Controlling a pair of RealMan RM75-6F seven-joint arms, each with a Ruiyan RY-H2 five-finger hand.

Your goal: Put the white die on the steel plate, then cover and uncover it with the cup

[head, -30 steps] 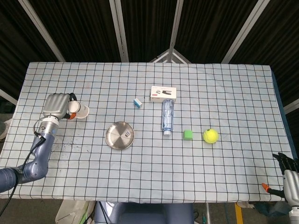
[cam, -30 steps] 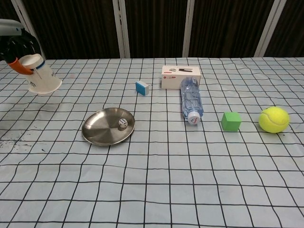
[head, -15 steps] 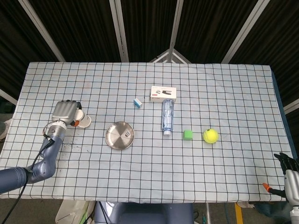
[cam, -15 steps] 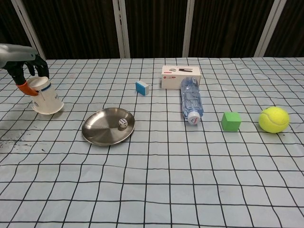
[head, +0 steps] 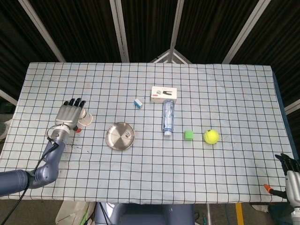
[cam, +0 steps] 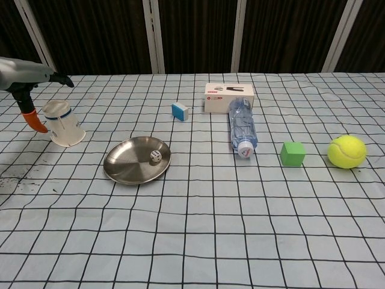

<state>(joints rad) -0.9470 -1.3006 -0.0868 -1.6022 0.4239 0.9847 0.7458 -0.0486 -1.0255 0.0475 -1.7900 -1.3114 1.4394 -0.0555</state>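
On the checked table [head: 225,89], everything sits in a loose row across the middle, and the biggest piece is the bottle [head: 168,116] lying on its side, cap toward six o'clock, with the white box [head: 163,93] just beside its far end at twelve. At nine o'clock from the bottle sits the plate [head: 120,136], and there is the die [cam: 154,158] on it, resting on the right half of the dish. Over at nine o'clock from the plate, the left hand [head: 68,115] shows its fingers spread and straight, holding nothing, right beside the cup [cam: 62,123], which stands mouth down on the cloth; whether a finger touches it, I cannot tell. At three o'clock from the bottle cap come the ball [head: 211,136] and the green cube [head: 188,135], near each other. The small blue block [head: 138,102] lies at ten o'clock from the bottle. The right hand [head: 290,171] sits at the lower right corner, off the table, its state unclear.
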